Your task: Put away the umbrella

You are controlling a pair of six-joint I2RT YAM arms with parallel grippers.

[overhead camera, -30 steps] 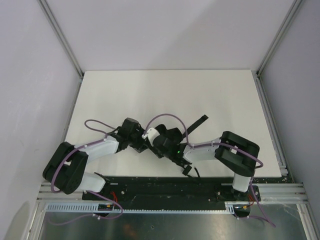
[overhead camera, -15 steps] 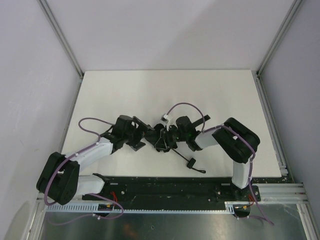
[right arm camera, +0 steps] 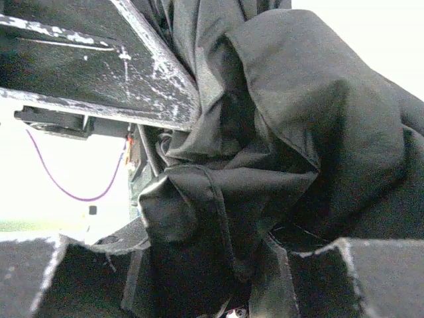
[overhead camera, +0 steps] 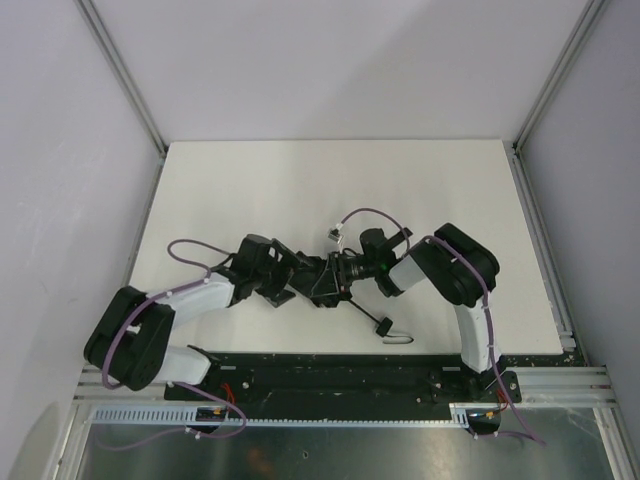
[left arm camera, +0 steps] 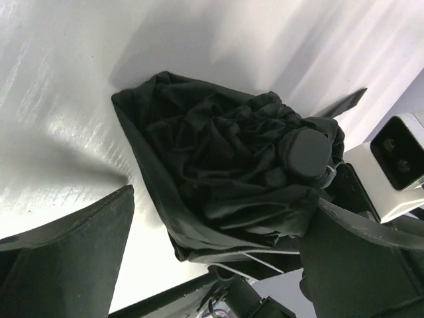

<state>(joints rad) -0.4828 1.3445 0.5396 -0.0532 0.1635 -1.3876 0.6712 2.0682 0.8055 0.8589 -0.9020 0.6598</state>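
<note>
My left gripper [overhead camera: 293, 277] was wide open, its fingers spread beside the umbrella [left arm camera: 225, 165]. My right gripper [overhead camera: 336, 272] pinched the bunched canopy.

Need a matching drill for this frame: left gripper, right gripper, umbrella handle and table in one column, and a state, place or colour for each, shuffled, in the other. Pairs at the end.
Column 1
1. left gripper
2. right gripper
3. umbrella handle
4. table

Column 2
A. white
B. shut on the bunched umbrella cloth
C. open, one finger on either side of the cloth
D. lying toward the near edge, apart from both grippers

Pairs: 1-C, 2-B, 3-D, 4-A
</note>
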